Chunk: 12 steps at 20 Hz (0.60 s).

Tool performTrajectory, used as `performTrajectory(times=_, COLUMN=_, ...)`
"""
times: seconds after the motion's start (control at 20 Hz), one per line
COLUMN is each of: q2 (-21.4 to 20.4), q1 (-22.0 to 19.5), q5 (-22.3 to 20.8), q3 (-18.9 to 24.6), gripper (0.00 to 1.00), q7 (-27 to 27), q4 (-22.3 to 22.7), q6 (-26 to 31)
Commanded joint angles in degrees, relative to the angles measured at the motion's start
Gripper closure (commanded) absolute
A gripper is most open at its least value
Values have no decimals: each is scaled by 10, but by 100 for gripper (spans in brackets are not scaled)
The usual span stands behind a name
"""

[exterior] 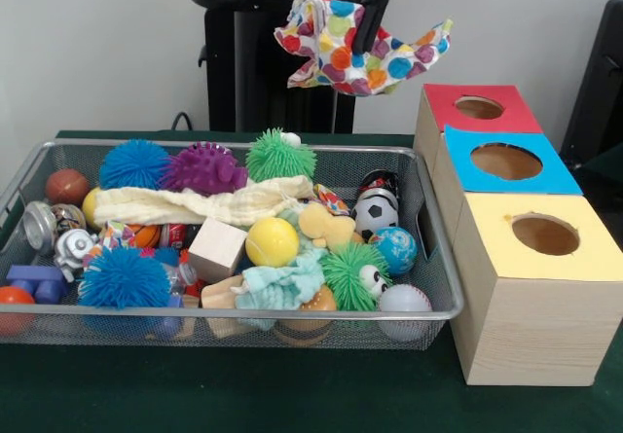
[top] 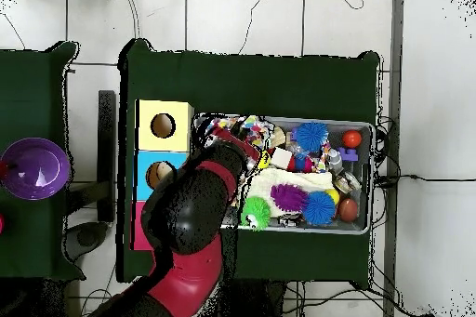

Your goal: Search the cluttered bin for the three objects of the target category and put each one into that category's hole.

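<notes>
Polka-dot cloth, white fabric with multicoloured spots (exterior: 362, 49), hangs in the air from the black gripper (exterior: 368, 26), above the near right part of the wire mesh bin (exterior: 243, 313) and left of the boxes. Gripper fingers are pinched shut on a bunched fold near the cloth's middle; both ends droop free. Judged light, limp, not fragile, and it won't slip easily, but it flops and spreads wide, so loose corners could catch a hole's rim. A pinch at the middle looks fine; lowering it corner-first should help it feed in.

Three wooden boxes stand in a row right of the bin: the red-topped box (exterior: 477, 108) far, the blue-topped box (exterior: 506, 162) in the middle, the yellow-topped box (exterior: 545, 234) near, each with a round hole. Which one is for cloths I can't tell.

Other soft fabrics are still in the bin: a cream muslin cloth (exterior: 195, 202) laid across the middle and a pale mint cloth (exterior: 282, 285) at the front, both among spiky balls.
</notes>
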Motion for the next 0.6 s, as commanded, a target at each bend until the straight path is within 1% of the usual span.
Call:
performTrajectory(times=0.05, q2=20, q1=0, q5=-23, q3=113, gripper=100, q7=223, q4=-48, q6=-34)
performTrajectory(times=0.15, q2=27, q1=5, q5=-16, q3=109, gripper=100, q7=226, q4=-51, q6=-33)
performTrajectory(times=0.25, q2=30, q1=8, q5=-20, q3=108, gripper=100, q7=231, q4=-52, q6=-36)
performTrajectory(times=0.3, q2=27, q1=6, q5=-31, q3=110, gripper=100, q7=234, q4=-50, q6=-37)
performTrajectory(times=0.35, q2=12, q1=-1, q5=-63, q3=121, gripper=100, q7=239, q4=-44, q6=-39)
performTrajectory(times=0.45, q2=8, q1=-1, q5=-83, q3=124, gripper=100, q7=230, q4=-38, q6=-28)
performTrajectory(times=0.6, q2=13, q1=10, q5=-76, q3=120, gripper=100, q7=213, q4=-33, q6=-13)
